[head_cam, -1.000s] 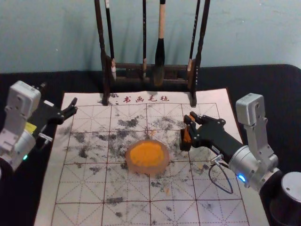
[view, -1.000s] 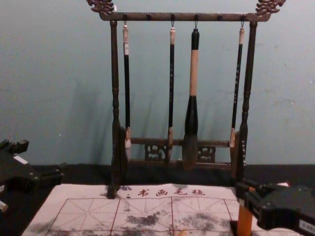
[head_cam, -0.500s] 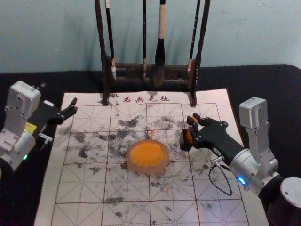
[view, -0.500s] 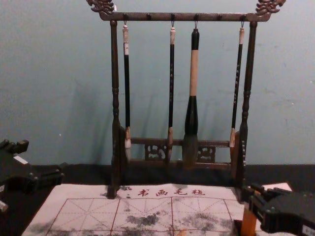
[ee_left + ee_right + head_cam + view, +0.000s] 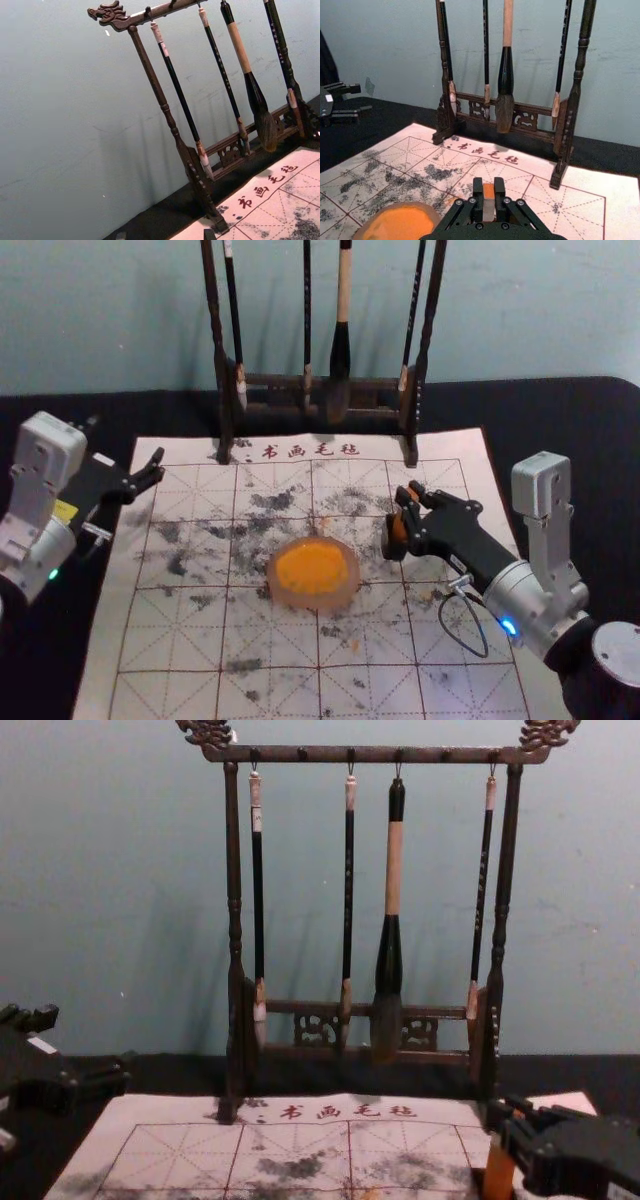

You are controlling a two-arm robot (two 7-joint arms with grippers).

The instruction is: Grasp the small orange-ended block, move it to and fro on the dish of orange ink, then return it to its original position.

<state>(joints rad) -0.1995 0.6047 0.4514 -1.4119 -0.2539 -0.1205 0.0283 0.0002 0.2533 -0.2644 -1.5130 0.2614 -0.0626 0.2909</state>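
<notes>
My right gripper is shut on the upper part of the orange block, which stands upright with a dark lower end, to the right of the dish of orange ink. In the right wrist view the right gripper has a fingertip against each side of the block, and the dish shows beside it. The chest view has the block at the lower right. At the mat's left edge my left gripper is parked and open; its fingertips, the left gripper's, stand apart in its wrist view.
A dark wooden rack with several hanging brushes, among them a thick one, stands behind the work. Its feet rest at the far edge of the ink-stained mat, and a wall rises behind it.
The right gripper and block shifted slightly right, then slightly back left. My right forearm has lowered a little and moved right. The left arm has stayed still.
</notes>
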